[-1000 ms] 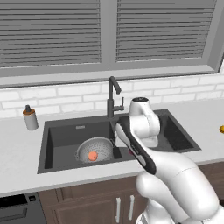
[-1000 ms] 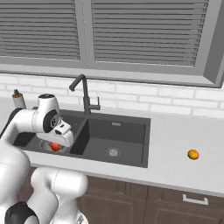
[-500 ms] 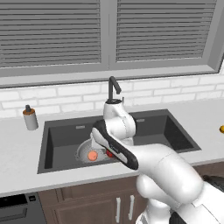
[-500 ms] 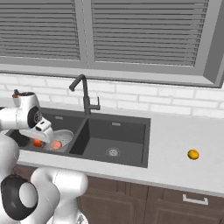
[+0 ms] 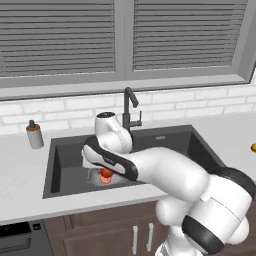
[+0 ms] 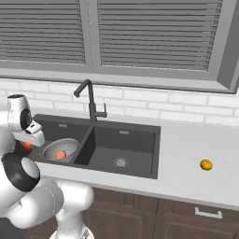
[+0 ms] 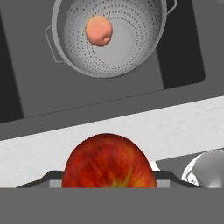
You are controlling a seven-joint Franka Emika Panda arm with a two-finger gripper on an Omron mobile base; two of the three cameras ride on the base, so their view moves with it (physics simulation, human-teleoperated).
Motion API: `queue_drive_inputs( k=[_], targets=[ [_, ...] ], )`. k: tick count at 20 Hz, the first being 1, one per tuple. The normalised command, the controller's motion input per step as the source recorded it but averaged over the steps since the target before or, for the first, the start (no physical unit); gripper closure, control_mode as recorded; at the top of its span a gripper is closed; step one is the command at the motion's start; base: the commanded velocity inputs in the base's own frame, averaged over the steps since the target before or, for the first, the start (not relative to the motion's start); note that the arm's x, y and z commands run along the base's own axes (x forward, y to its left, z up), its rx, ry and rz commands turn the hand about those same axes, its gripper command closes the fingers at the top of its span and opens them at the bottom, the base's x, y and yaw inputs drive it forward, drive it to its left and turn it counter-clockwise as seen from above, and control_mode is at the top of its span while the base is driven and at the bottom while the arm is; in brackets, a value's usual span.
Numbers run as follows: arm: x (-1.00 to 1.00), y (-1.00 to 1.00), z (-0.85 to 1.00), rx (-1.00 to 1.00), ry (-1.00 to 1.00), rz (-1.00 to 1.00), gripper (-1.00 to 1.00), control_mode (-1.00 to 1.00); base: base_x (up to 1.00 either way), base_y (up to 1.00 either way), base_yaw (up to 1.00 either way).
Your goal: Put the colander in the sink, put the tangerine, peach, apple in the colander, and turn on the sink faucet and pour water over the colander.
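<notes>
The red apple (image 7: 109,162) fills the bottom of the hand view, with my gripper (image 6: 28,145) shut on it; the fingertips show on either side of the fruit. It hangs over the white counter strip at the front of the sink (image 6: 135,144). Just beyond it, the silvery colander (image 7: 127,52) sits in the left basin with the peach (image 7: 99,30) inside. In the right base view the colander (image 6: 70,145) holds the peach (image 6: 60,154) beside my hand. The tangerine (image 6: 206,164) lies on the counter far right. The black faucet (image 6: 88,99) stands behind the basins.
A grey soap dispenser (image 5: 34,134) stands on the counter left of the sink. My own arm crosses in front of the sink in the left base view. The right basin (image 6: 122,154) holds nothing but its drain. Cabinet fronts run below the counter.
The arm has swung left across the sink with the apple still in the gripper, ending near the colander's front side. Peach, colander and tangerine have stayed put.
</notes>
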Motion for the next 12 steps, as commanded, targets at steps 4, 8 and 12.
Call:
queue_drive_inputs(
  k=[4, 8, 12],
  targets=[
    [0.33, 0.45, 0.00, 0.00, 0.01, 0.00, 1.00, -1.00, 0.00, 0.00, 0.00],
    [0.37, 0.31, 0.00, 0.00, 0.00, 0.00, 1.00, -1.00, 0.00, 0.00, 0.00],
    [0.39, 0.20, 0.00, 0.00, 0.00, 0.00, 1.00, -1.00, 0.00, 0.00, 0.00]
  ],
)
